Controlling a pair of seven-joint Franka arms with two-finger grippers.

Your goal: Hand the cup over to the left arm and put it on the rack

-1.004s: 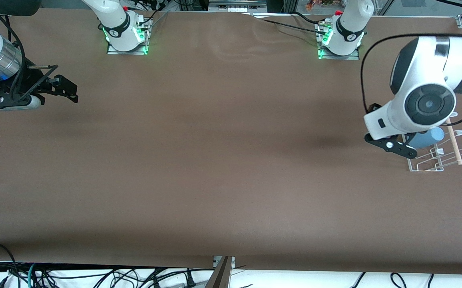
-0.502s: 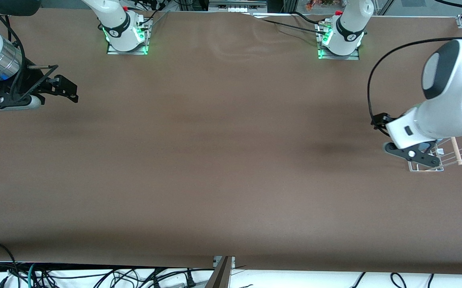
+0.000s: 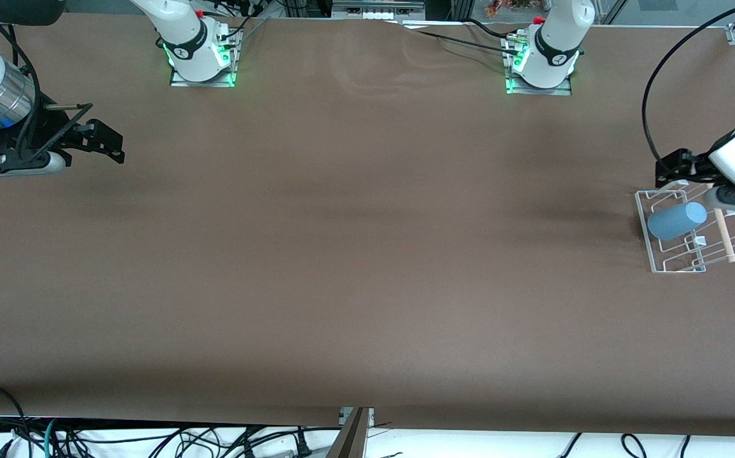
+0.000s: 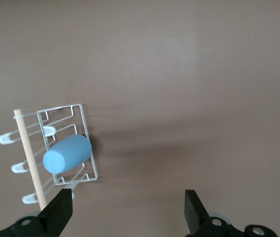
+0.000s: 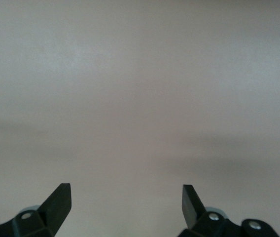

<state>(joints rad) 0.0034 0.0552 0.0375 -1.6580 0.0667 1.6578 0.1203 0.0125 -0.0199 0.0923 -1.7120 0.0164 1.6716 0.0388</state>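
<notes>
Brown table (image 3: 367, 254); cup (image 4: 66, 154) base in front and left wrist views

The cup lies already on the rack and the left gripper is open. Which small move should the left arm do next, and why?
Probably lift the left gripper a little higher and away from the rack. The cup lies on its side on the rack wires, free of the open fingers, so the placing looks finished. The right gripper waits open over bare table.

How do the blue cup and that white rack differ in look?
The cup is solid, smooth and light blue; the rack is an open white wire frame with a wooden rod along one side. The cup lies tipped on its side, while the rack sits flat on the table. They touch: the cup rests in the rack.
</notes>
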